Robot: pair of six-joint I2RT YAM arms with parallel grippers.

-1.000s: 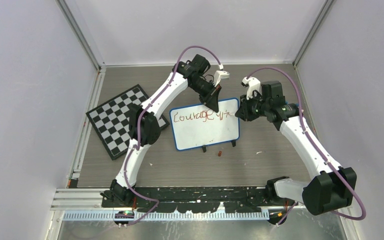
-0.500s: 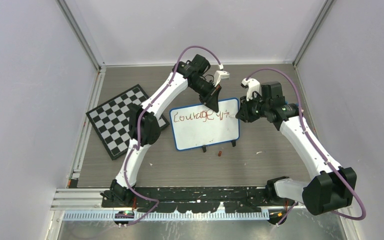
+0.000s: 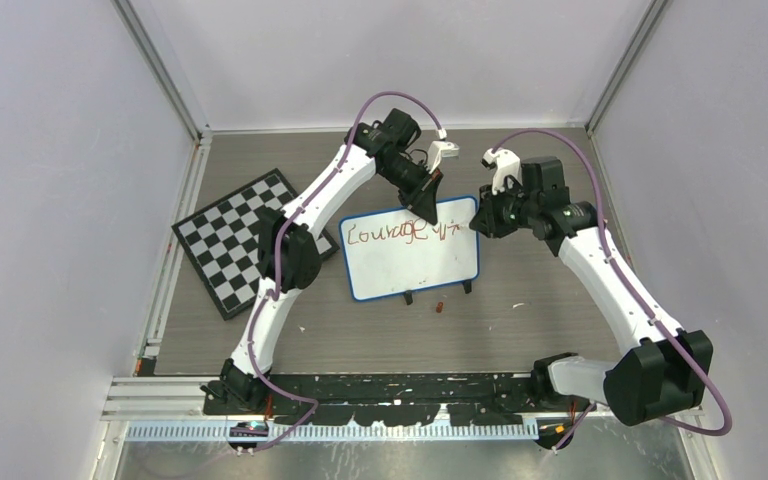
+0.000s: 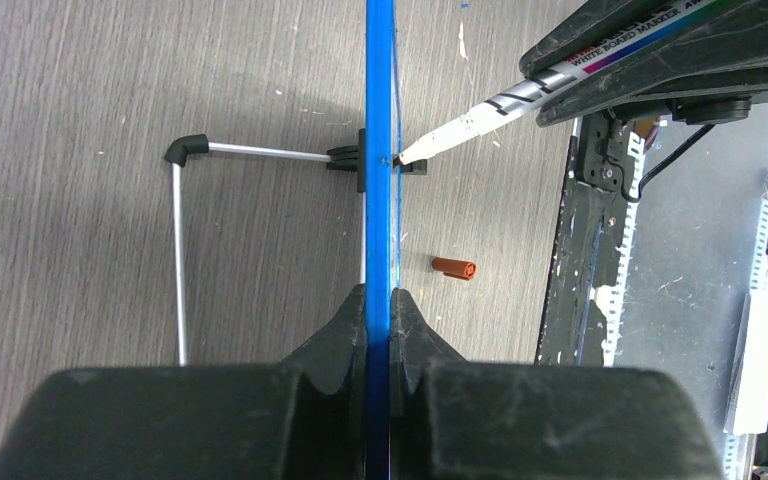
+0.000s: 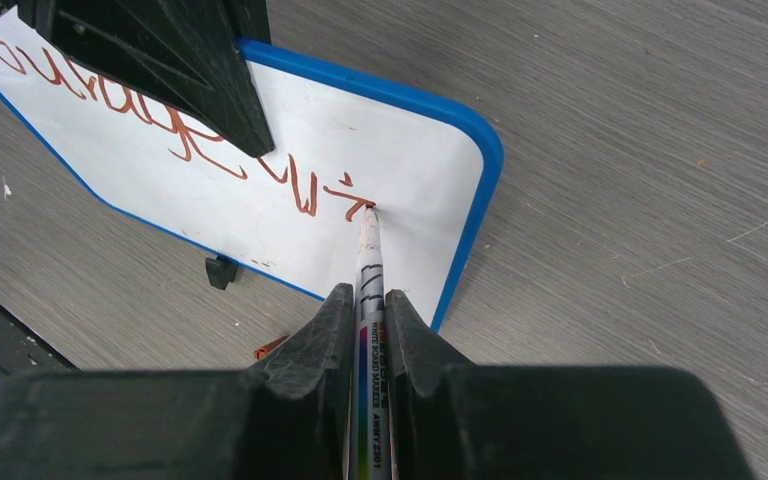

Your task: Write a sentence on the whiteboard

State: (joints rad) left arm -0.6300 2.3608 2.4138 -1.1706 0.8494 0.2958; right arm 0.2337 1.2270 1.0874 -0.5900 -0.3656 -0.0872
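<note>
One white board with a smooth blue rim (image 3: 410, 265) stands on the grey, streaky worktop (image 3: 520, 330). The left claw (image 4: 378, 305) pinches its top edge. The right claw (image 5: 368, 300) squeezes one thin marker (image 5: 369, 250) (tip touching the red-brown words (image 3: 388, 234)). One small cap (image 4: 453, 267) lies nearby.

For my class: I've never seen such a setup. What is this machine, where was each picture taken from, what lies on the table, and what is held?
Two white robot arms are bolted at the near edge of the table, each ending in a two-finger gripper. The wide picture looks down from above; the other two come from wrist cameras. The left gripper pinches the top edge of a standing blue-framed whiteboard. The right gripper holds a whiteboard marker, its tip on the board beside reddish writing beginning "Courage". A chessboard lies left of it; a small brown marker cap lies in front.
</note>
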